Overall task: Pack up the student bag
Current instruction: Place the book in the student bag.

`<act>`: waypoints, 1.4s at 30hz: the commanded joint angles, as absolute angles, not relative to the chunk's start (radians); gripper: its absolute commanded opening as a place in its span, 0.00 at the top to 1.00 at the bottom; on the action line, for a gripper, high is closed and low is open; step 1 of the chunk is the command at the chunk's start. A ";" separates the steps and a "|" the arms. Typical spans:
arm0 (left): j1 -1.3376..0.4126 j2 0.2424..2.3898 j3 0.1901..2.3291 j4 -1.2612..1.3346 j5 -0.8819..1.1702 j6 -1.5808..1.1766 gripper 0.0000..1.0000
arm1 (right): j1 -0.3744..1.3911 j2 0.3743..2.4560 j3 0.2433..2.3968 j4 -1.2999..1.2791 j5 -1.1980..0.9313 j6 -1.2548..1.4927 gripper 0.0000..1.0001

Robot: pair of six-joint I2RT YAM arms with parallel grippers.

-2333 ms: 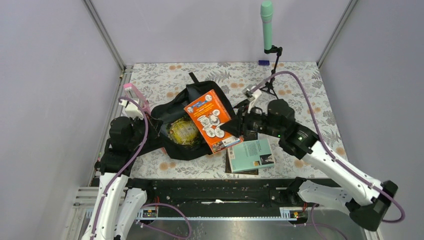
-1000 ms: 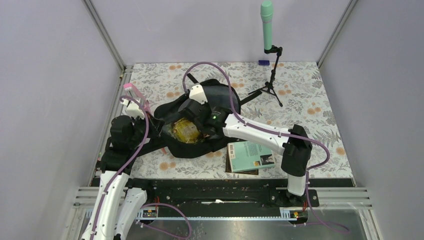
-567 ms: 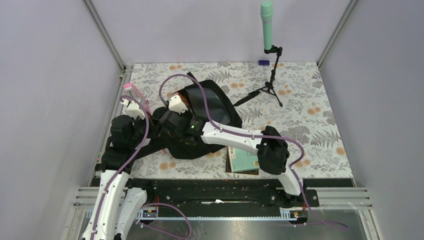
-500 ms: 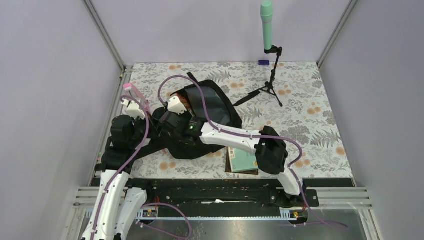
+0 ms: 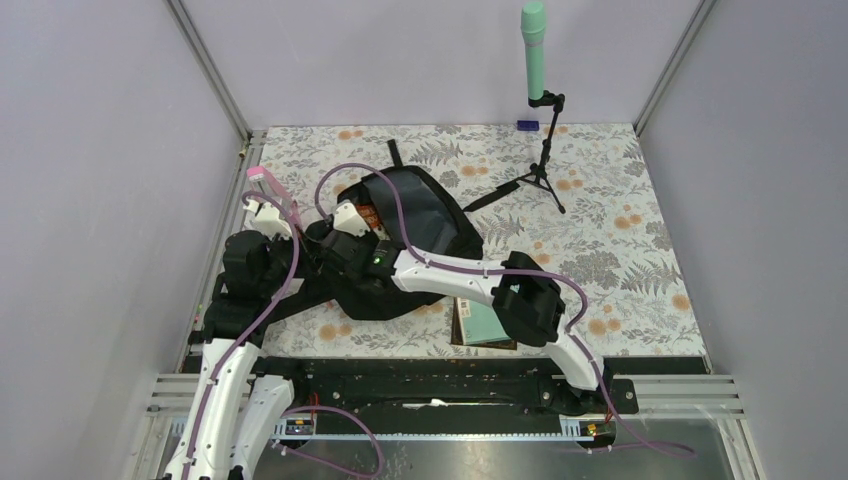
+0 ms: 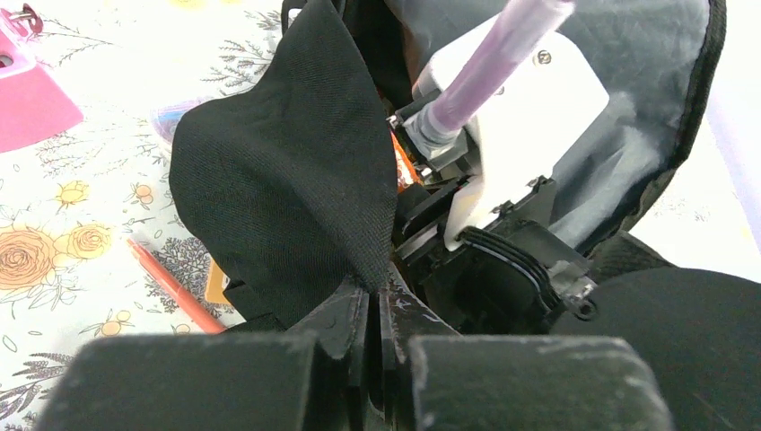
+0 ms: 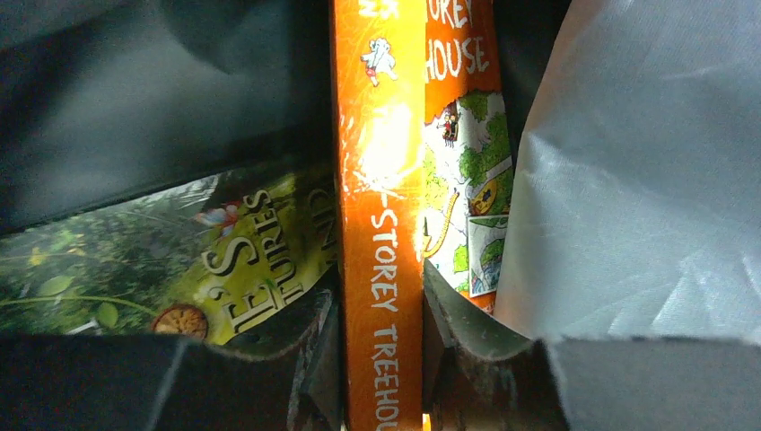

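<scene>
- Two books now lie inside the large soft black fabric backpack with grey lining (image 5: 425,210), which sits on the floral-patterned table (image 5: 620,200) just ahead of the left arm. A green-covered paperback (image 7: 179,269) lies deeper in, and the orange treehouse paperback (image 7: 381,180) stands on edge beside it, against the grey lining.
- A couple of seconds ago we had the orange treehouse paperback in the open air over the backpack's right side. Since then the right arm has swung across and pushed it through the mouth, so only a sliver of orange shows from above.
- Our right gripper (image 7: 381,350) pinches that book's spine, one finger on each side; it is not let go yet.
- Our left gripper (image 6: 375,301) is pressed together on the backpack's black opening flap, holding it up. It has not moved over these seconds.
- We judge this book nearly packed; what remains is to spread the jaws and back out without dragging it along.
- One teal book (image 5: 476,324) waits on the table at the backpack's near right corner, partly under the right arm.
- Left of the backpack lie a red pen (image 6: 170,289) and a pink plastic object (image 6: 31,103), both unpacked.
</scene>
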State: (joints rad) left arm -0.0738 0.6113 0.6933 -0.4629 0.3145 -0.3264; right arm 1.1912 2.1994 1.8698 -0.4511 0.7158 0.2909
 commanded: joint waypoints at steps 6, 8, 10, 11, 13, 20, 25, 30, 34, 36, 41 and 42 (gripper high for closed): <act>-0.074 0.594 0.722 -0.296 0.370 -0.347 1.00 | 1.164 2.200 1.764 -0.462 0.733 0.380 1.00; -0.074 0.594 0.721 -0.295 0.371 -0.348 1.00 | 1.145 2.196 1.744 -0.462 0.740 0.388 1.00; -0.074 0.597 0.721 -0.294 0.373 -0.348 1.00 | 1.112 2.195 1.732 -0.460 0.730 0.389 1.00; -0.074 0.597 0.720 -0.294 0.373 -0.350 1.00 | 1.099 2.195 1.727 -0.461 0.729 0.386 1.00; -0.074 0.598 0.719 -0.293 0.374 -0.350 1.00 | 1.077 2.191 1.724 -0.461 0.732 0.372 1.00; -0.074 0.603 0.720 -0.292 0.374 -0.350 1.00 | 1.038 2.178 1.738 -0.422 0.733 0.292 1.00; -0.074 0.609 0.720 -0.293 0.376 -0.350 1.00 | 1.039 2.125 1.718 -0.418 0.683 0.275 0.58; -0.074 0.615 0.721 -0.293 0.382 -0.351 1.00 | 1.039 1.994 1.611 -0.336 0.611 0.252 0.25; -0.074 0.619 0.721 -0.292 0.383 -0.351 1.00 | 1.040 1.927 1.586 -0.316 0.568 0.206 0.21; -0.074 0.620 0.720 -0.293 0.381 -0.351 1.00 | 1.044 1.896 1.579 -0.316 0.549 0.185 0.20; -0.073 0.623 0.719 -0.292 0.379 -0.350 1.00 | 1.066 1.812 1.533 -0.286 0.504 0.122 0.19; -0.074 0.624 0.719 -0.292 0.378 -0.350 1.00 | 1.072 1.795 1.522 -0.284 0.499 0.112 0.19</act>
